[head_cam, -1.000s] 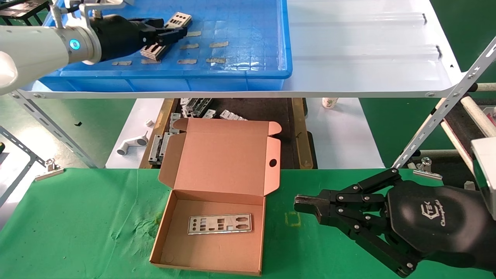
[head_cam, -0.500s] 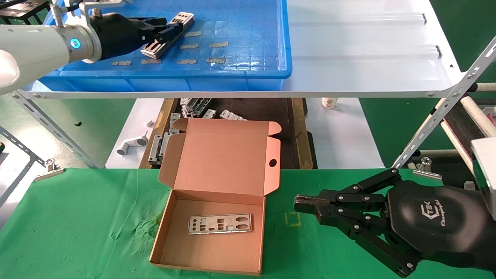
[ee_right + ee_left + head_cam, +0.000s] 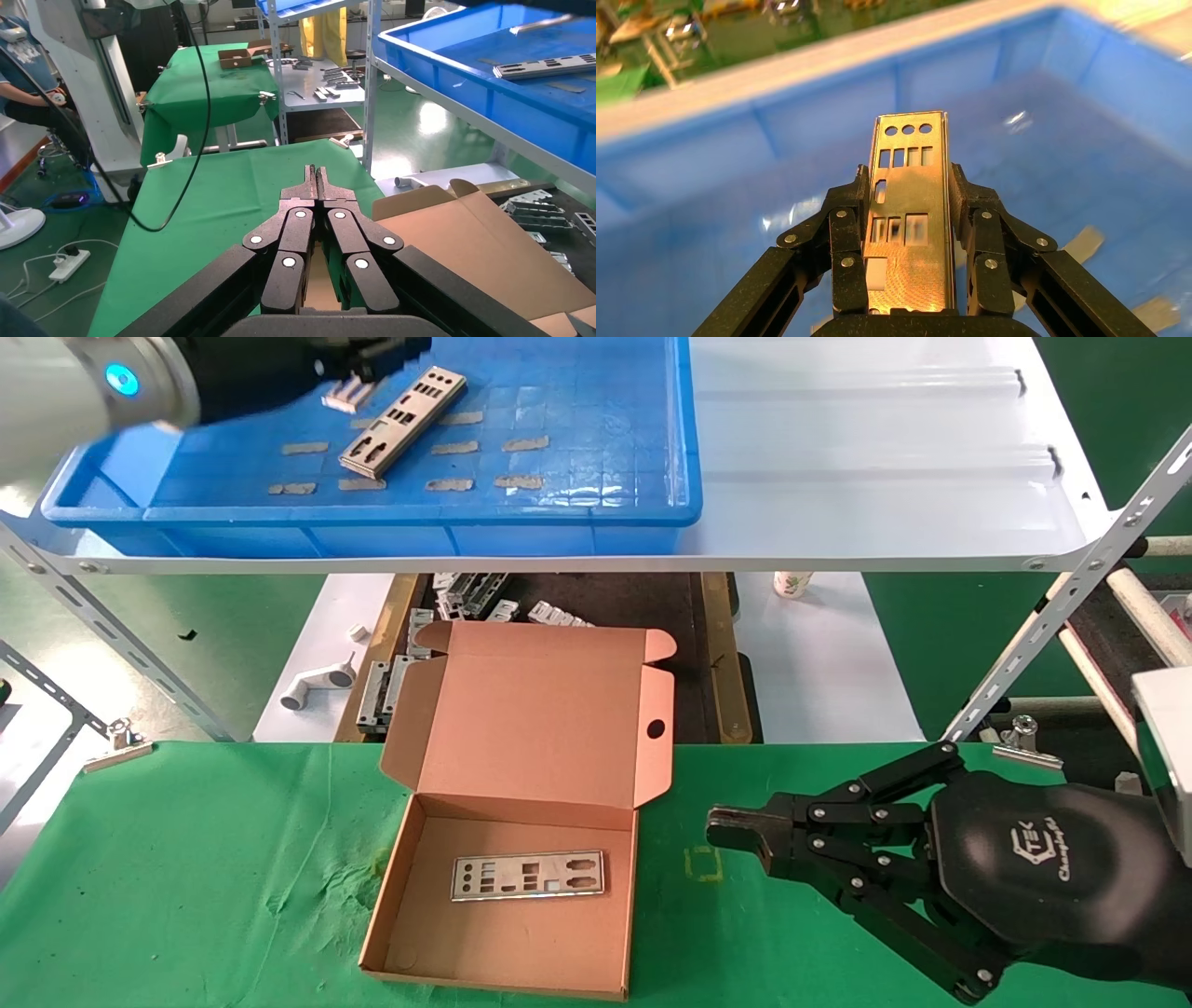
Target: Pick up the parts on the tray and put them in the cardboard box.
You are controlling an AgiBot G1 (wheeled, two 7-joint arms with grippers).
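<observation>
My left gripper (image 3: 358, 365) is over the far left of the blue tray (image 3: 596, 514), raised off its floor. In the left wrist view it (image 3: 909, 189) is shut on a silver punched plate (image 3: 909, 210), gripped by its long edges. An end of that plate (image 3: 341, 396) shows below the fingers. A second plate (image 3: 402, 421) lies on the tray floor. The cardboard box (image 3: 521, 933) lies open on the green table with one plate (image 3: 528, 876) inside. My right gripper (image 3: 736, 831) is shut and empty, parked right of the box; it also shows in the right wrist view (image 3: 318, 175).
The tray sits on a glossy white ribbed shelf sheet (image 3: 885, 449). Below it lie grey brackets (image 3: 466, 593) and a white pipe fitting (image 3: 317, 686). A slanted shelf post (image 3: 1071, 598) stands at the right. Tan tape scraps (image 3: 521, 444) dot the tray floor.
My left gripper closed on one plate in the tray and lifted it up and away toward the far left. The other plate stayed on the tray floor. The right arm has not moved.
</observation>
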